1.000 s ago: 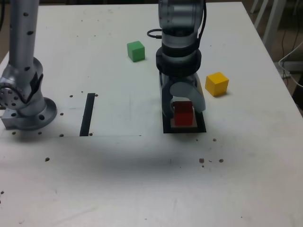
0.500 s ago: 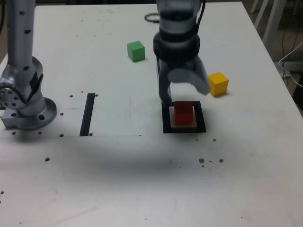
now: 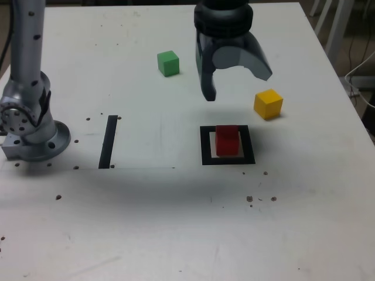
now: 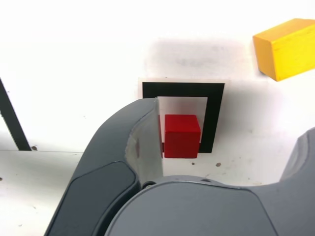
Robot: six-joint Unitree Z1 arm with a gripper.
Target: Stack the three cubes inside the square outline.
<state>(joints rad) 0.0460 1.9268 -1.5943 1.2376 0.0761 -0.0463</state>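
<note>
The red cube [image 3: 227,140] sits alone inside the square outline [image 3: 205,146], free of the gripper. My gripper [image 3: 237,85] hangs open and empty above and behind the outline. The yellow cube [image 3: 268,103] lies on the table towards the exterior view's right of the gripper, and the green cube [image 3: 168,63] lies farther back on the exterior view's left. In the wrist view the red cube [image 4: 182,136] shows in the square outline [image 4: 214,118] past one grey finger [image 4: 140,142], with the yellow cube [image 4: 288,46] off to the side.
A straight black strip [image 3: 108,141] lies on the table at the exterior view's left of the outline. The arm's grey base [image 3: 32,132] stands at the far left. The table's right edge [image 3: 345,99] is well to the right of the yellow cube.
The gripper has opened and let go of the red cube, then risen up and back. The red cube stays in the outline.
</note>
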